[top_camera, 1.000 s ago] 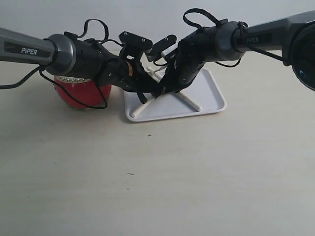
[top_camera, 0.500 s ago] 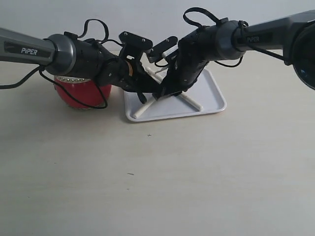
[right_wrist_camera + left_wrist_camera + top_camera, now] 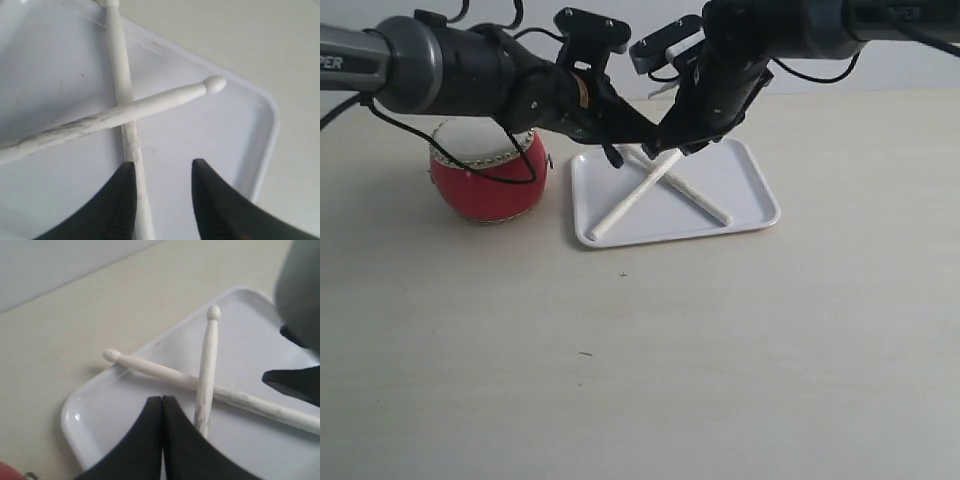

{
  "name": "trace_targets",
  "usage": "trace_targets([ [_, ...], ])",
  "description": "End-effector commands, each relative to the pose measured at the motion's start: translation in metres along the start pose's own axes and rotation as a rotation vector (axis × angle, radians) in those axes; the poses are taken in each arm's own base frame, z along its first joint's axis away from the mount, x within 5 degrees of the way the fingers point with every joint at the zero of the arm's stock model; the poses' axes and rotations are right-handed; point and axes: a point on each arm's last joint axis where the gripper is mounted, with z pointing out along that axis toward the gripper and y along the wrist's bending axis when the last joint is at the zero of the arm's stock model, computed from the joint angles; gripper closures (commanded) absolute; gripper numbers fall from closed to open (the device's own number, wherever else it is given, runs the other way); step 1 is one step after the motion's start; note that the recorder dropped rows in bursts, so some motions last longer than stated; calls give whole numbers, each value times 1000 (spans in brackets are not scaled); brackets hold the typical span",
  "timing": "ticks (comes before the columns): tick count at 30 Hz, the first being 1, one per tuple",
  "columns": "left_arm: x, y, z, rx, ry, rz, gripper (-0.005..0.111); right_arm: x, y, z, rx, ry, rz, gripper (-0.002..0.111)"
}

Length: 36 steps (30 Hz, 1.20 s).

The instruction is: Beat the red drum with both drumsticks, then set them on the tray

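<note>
The red drum (image 3: 485, 180) stands on the table left of the white tray (image 3: 745, 185). Both drumsticks lie crossed on the tray: one (image 3: 630, 198) slants toward the tray's front left corner, the other (image 3: 700, 200) runs toward its right side. My left gripper (image 3: 614, 157) hovers over the tray's back left part, shut and empty (image 3: 162, 400); the crossed sticks (image 3: 207, 365) (image 3: 165, 372) lie just beyond its tips. My right gripper (image 3: 667, 150) hangs above the crossing, open (image 3: 162, 167), with one stick (image 3: 131, 142) beside one finger and the other stick (image 3: 150, 104) lying across it.
The two arms crowd together above the tray's back edge, fingertips close to each other. Pale tabletop (image 3: 640, 350) stretches in front of the drum and tray. A light wall (image 3: 620, 8) runs behind.
Both arms have lifted up and away from the tray, uncovering the drum's white top. The sticks now lie free and crossed on the tray.
</note>
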Motion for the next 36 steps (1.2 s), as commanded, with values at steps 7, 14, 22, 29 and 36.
trace_targets([
  [7, -40, -4, -92, -74, 65, 13, 107, -3, -6, -84, -52, 44, 42, 108],
  [14, -54, -4, -174, -112, 87, 47, 107, -2, 2, -153, -234, -1, 68, 108],
  [22, -51, -14, -284, -35, -139, 69, 107, 15, 10, -234, -392, -179, 72, 108],
  [29, -20, -7, -363, 62, -375, -5, 107, 53, 10, -279, -384, -314, 104, 108],
  [36, 42, 5, -402, 140, -548, -54, 107, 97, 14, -316, -407, -521, 169, 108],
])
